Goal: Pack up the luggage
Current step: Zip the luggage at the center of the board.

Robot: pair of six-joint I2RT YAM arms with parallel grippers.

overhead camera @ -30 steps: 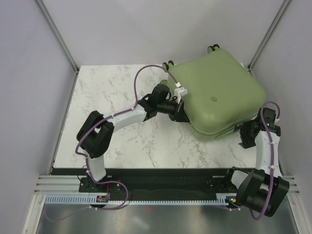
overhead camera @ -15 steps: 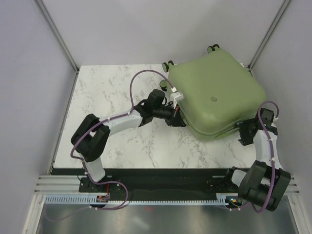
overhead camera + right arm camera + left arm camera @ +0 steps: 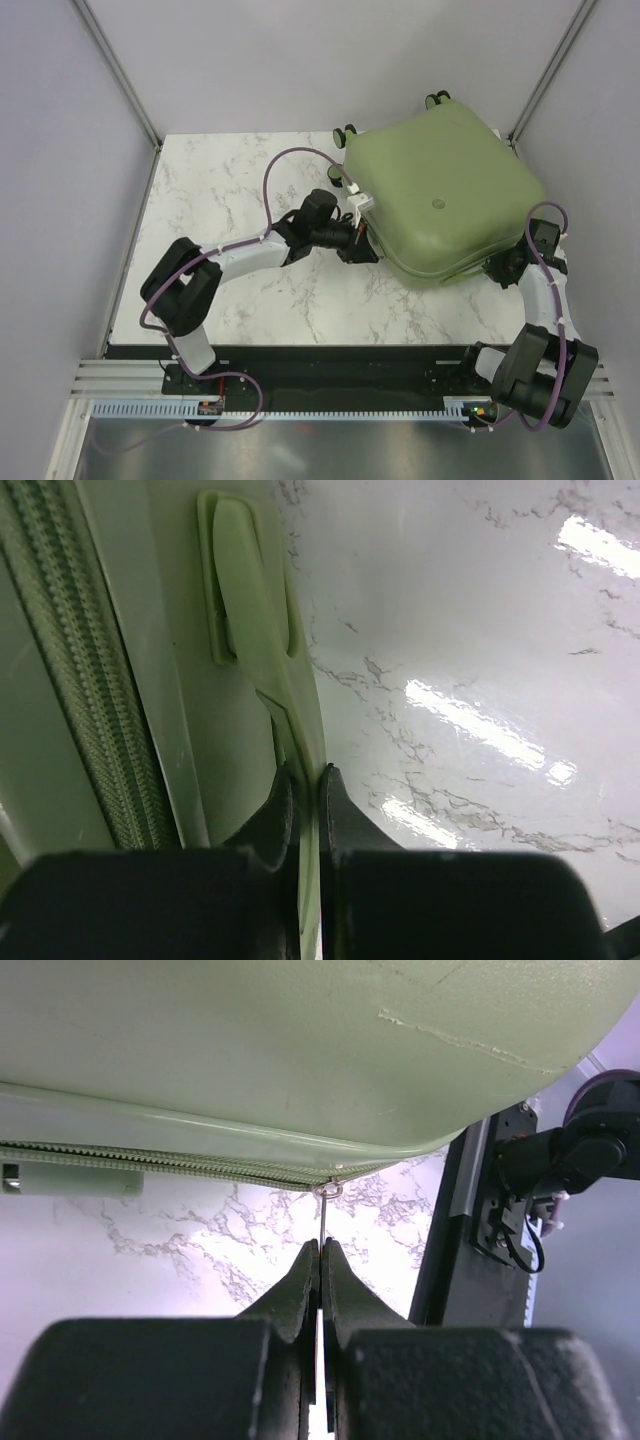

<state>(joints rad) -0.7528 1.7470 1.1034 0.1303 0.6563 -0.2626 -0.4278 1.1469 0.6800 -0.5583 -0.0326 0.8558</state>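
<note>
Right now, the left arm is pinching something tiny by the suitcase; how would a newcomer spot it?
Find the big sage-green suitcase lying on the marble table. Follow the zipper along its side to a small ring. From it hangs a thin metal pull tab, the only shiny sliver there, pinched in the left tool.

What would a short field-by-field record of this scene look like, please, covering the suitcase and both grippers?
luggage: sage-green hard-shell suitcase, lid down, lying flat
location: far right part of the marble table
wheels: at the far end
zipper: runs along the seam; how far it is zipped is unclear
left gripper: shut on the thin metal zipper pull at the near-left edge
right gripper: shut on the edge of the side handle at the near-right edge
</note>
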